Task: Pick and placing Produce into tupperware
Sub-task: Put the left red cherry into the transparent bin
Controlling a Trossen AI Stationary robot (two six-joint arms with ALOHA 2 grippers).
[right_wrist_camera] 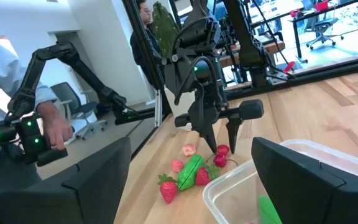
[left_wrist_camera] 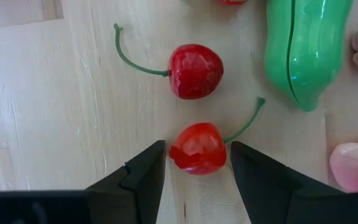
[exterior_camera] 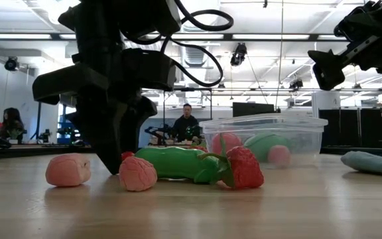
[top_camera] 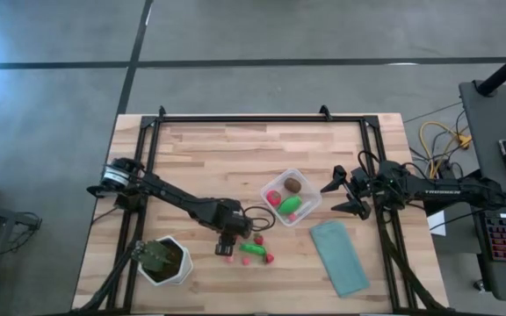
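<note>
Left tool: fingers apart, straddling one red cherry on the table, a second cherry and a green elongated piece just beyond. Right tool: fingers apart, raised beside the tupperware. Tupperware held a brown oval, a green piece and pink rounds. Pink pieces lay on the table.

Left tool down at the counter, just behind green produce. Pink pieces beside it, strawberry at its other end. Tupperware behind holds more produce. Right tool raised above.
</note>
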